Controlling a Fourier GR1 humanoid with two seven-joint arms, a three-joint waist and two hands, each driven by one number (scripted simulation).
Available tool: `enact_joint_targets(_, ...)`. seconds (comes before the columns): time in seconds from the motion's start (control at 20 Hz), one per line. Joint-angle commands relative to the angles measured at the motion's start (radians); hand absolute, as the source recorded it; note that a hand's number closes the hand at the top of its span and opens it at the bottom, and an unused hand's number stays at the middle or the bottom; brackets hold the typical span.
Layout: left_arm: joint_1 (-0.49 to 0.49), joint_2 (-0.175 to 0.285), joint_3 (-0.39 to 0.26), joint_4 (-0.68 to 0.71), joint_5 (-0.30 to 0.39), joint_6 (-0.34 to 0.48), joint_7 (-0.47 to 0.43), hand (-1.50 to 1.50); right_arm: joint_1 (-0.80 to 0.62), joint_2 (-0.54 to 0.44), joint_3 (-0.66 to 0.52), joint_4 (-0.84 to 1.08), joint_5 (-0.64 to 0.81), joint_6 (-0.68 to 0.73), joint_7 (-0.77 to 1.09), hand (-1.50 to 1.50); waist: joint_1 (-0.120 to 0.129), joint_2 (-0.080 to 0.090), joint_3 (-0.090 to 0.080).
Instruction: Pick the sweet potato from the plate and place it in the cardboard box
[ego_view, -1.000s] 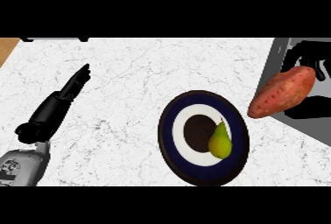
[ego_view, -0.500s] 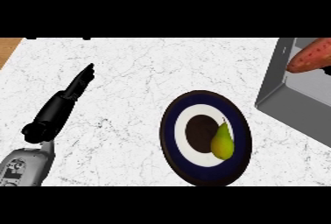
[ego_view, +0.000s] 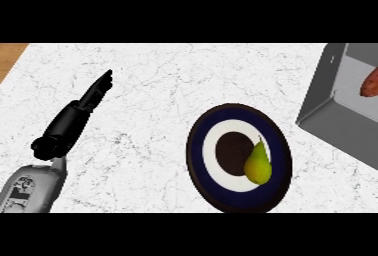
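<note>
Reddish-brown, the sweet potato (ego_view: 370, 83) shows only in part at the right edge of the view, inside the outline of the box (ego_view: 325, 107), which stands at the far right of the white marble counter (ego_view: 184, 75). The box looks grey here and not like cardboard, and its darker outer wall is turned toward the plate (ego_view: 198, 155). Only one end of the sweet potato is visible, so I cannot tell if it lies on the floor of the box or hangs above it.

The right hand is not in the view, so I cannot say whether its fingers grasp the sweet potato or are released.

The dark blue plate with a white ring sits near the middle, a little to the right and close to the box. Only a green-yellow pear (ego_view: 258, 162) lies on it, at its right side with the stalk pointing far.

The left hand (ego_view: 74, 120) rests at the left, with straight fingers pointing far and nothing in them.

By my judgement the task is almost done: the pick from the plate is complete and the sweet potato is at the box. What is left, if anything, is to lower it, let it go and take the right hand away.
</note>
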Motion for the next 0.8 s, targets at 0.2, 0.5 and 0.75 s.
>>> enact_joint_targets(0.2, 0.003, 0.012, 0.008, -0.015, 0.009, -0.034, 0.005, 0.0, -0.098, -0.072, 0.103, 0.336, 0.156, 0.088, -0.188, 1.5, 0.019, 0.005, 0.001)
enact_joint_targets(0.5, -0.043, -0.009, 0.009, 0.029, -0.012, -0.02, -0.001, 0.0, -0.146, -0.064, 0.117, 0.478, 0.166, 0.145, -0.454, -1.5, 0.014, 0.011, 0.002)
enact_joint_targets(0.75, 0.004, -0.013, 0.008, 0.008, -0.02, -0.009, -0.016, 0.0, -0.208, -0.053, -0.066, 0.533, -0.016, 0.182, -0.55, -1.5, 0.007, 0.003, 0.003)
